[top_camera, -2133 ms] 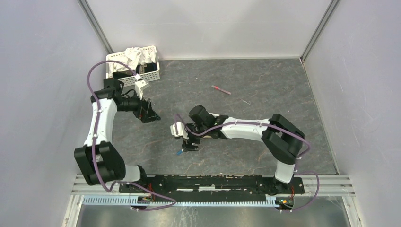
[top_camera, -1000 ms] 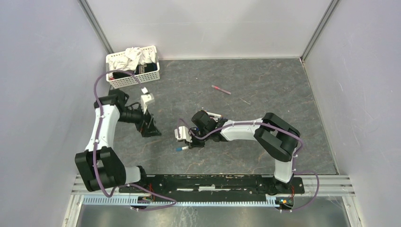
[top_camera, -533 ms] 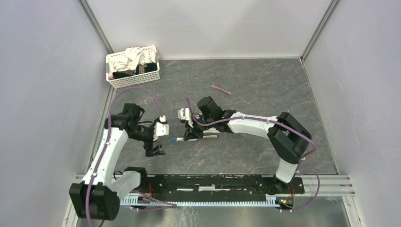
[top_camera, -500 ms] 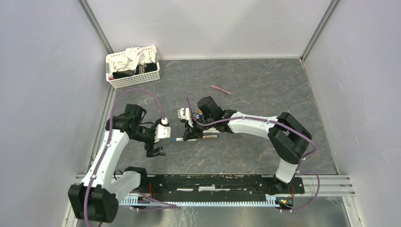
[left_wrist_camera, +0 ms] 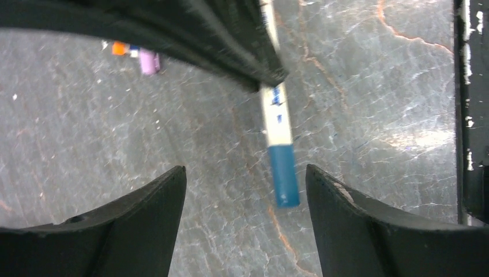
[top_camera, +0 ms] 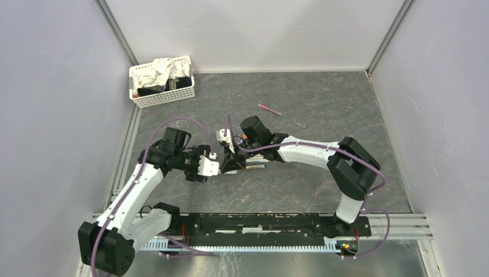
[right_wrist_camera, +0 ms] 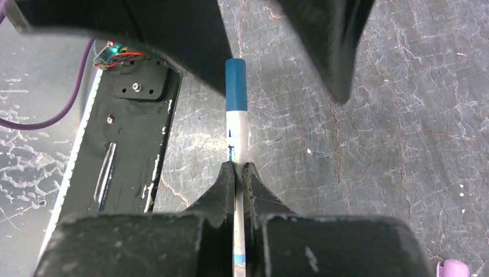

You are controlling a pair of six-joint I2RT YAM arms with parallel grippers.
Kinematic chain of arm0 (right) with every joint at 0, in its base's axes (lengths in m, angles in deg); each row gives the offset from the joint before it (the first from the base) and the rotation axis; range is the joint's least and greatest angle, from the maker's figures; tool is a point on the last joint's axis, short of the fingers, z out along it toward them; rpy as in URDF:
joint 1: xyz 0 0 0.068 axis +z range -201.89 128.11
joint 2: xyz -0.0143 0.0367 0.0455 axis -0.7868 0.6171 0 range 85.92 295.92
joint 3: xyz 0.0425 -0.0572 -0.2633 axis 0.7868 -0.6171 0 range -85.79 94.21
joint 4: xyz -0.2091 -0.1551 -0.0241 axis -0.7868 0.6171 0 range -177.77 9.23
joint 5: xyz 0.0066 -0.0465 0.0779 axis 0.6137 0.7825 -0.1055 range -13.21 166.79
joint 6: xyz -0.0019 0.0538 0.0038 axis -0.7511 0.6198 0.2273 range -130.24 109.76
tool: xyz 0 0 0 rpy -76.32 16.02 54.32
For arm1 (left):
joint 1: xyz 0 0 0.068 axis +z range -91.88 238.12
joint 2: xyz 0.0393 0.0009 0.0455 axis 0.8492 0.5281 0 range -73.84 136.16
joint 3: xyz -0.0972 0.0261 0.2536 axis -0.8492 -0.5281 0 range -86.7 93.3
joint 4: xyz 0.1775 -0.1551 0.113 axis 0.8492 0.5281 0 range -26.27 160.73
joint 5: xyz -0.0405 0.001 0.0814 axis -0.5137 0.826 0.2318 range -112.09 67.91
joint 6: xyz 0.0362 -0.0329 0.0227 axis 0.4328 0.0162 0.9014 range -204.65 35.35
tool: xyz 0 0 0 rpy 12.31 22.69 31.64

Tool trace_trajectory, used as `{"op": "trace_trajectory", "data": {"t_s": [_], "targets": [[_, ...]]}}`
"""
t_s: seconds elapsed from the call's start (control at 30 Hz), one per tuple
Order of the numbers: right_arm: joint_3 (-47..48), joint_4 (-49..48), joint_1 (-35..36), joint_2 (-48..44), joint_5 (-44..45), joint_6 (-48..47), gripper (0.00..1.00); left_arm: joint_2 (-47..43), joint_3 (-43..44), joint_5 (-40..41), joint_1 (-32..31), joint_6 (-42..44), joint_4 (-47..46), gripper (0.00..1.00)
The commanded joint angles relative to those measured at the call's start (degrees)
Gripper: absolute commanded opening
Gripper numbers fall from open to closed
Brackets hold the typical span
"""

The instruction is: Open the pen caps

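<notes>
My right claw (right_wrist_camera: 239,168) pinches white pen barrel (right_wrist_camera: 237,130). Blue cap (left_wrist_camera: 284,176) on its end sits inside my spread left claw (left_wrist_camera: 245,173), touching neither side.

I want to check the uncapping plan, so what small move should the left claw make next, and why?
Probably close the left claw on the blue cap. The cap lies between its open fingers, and the right claw is shut on the pen, so a grip there should let the arms pull it off.
</notes>
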Motion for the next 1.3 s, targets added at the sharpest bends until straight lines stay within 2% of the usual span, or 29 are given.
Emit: {"op": "trace_trajectory", "data": {"t_s": [0.0,0.07,0.13,0.3,0.37,0.4,0.5,0.53,0.67,0.77,0.83,0.97,1.0,1.03,1.07,1.1,1.17,1.27], "targets": [[0.7,-3.5,0.0,-2.4,-1.9,2.4,0.0,-1.4,-3.4,2.8,-4.9,-1.3,-2.0,0.78],[0.5,-3.6,-0.1,-2.4,-2.1,2.8,0.0,-2.2,-4.9,4.2,-7.0,-1.5,-2.0,0.74],[0.3,-3.7,-0.2,-2.3,-2.1,3.1,0.0,-3.0,-5.7,5.2,-8.6,-2.4,-3.0,0.64],[-0.1,-4.0,-0.6,-2.2,-1.9,4.1,0.0,-3.9,-6.1,8.9,-10.9,-3.7,-6.9,0.18],[-0.2,-3.9,-0.8,-2.1,-1.4,4.4,0.0,-5.0,-6.1,9.1,-11.0,-4.9,-8.9,0.14],[-0.1,-3.9,-0.8,-2.2,-1.2,4.8,0.06,-5.6,-6.1,8.7,-11.1,-5.4,-9.7,0.13],[-1.0,-5.6,-0.8,-2.2,-2.0,6.8,0.34,-7.6,-5.8,6.3,-11.7,-5.9,-10.1,0.07],[-1.6,-6.6,-0.8,-2.3,-2.6,7.7,0.38,-8.0,-5.7,5.7,-11.9,-6.1,-10.1,0.06],[-3.4,-13.0,-0.8,-2.0,-6.9,13.2,0.49,-8.1,-3.6,2.8,-12.0,-10.6,-9.9,0.05],[-3.3,-16.0,-0.8,-1.7,-7.6,15.8,0.48,-8.1,-2.0,-0.1,-12.2,-11.2,-7.8,0.05],[-3.2,-18.1,-0.8,-1.6,-8.8,18.1,0.4,-8.4,-2.0,-0.5,-12.3,-11.5,-7.5,0.06],[-2.6,-17.4,-1.2,-1.8,-10.1,19.8,0.08,-8.3,-2.4,1.9,-12.4,-10.0,-6.6,0.1],[-2.6,-16.3,-1.3,-2.1,-10.0,19.8,0.01,-8.3,-2.4,2.8,-12.4,-9.4,-6.5,0.17],[-2.7,-15.2,-1.5,-2.3,-9.8,19.6,0.0,-8.3,-2.5,3.9,-12.4,-8.8,-6.7,0.27],[-2.7,-13.6,-1.7,-2.5,-9.7,19.2,0.0,-8.2,-2.6,5.1,-12.4,-8.4,-7.0,0.45],[-2.6,-12.4,-1.8,-2.6,-9.7,18.8,0.0,-8.1,-2.5,6.2,-12.3,-7.9,-7.4,0.55],[-2.1,-9.0,-1.8,-2.7,-9.2,17.5,0.0,-7.9,-2.2,7.8,-12.3,-7.5,-8.6,0.6],[-1.0,-5.9,-1.9,-2.3,-8.6,17.0,0.0,-7.5,-1.0,7.1,-12.4,-6.6,-8.8,0.61]]}}
